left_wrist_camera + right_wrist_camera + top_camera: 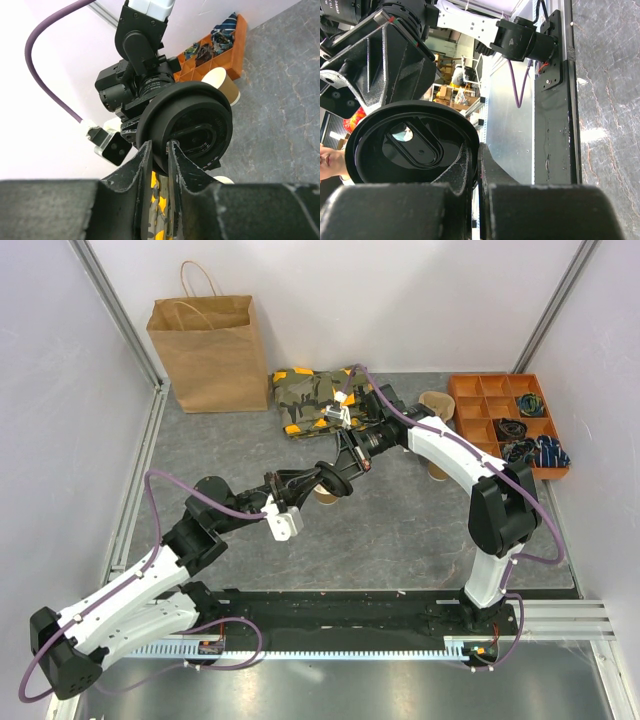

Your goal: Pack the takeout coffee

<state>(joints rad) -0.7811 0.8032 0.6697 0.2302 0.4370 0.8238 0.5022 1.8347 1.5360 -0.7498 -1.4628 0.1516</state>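
Black lid held up on edge over mid tabletop, caught between both hands. Left hand nearly closed, fingers pinching the lid's upper rim; right hand pressed tight on the rim from the opposite side. Brown cup shows just beneath the hands from above; cannot tell whether lid and cup touch. Farther back: camouflage cloth, standing paper bag far left, orange divided tray far right, a lidless cup near it.
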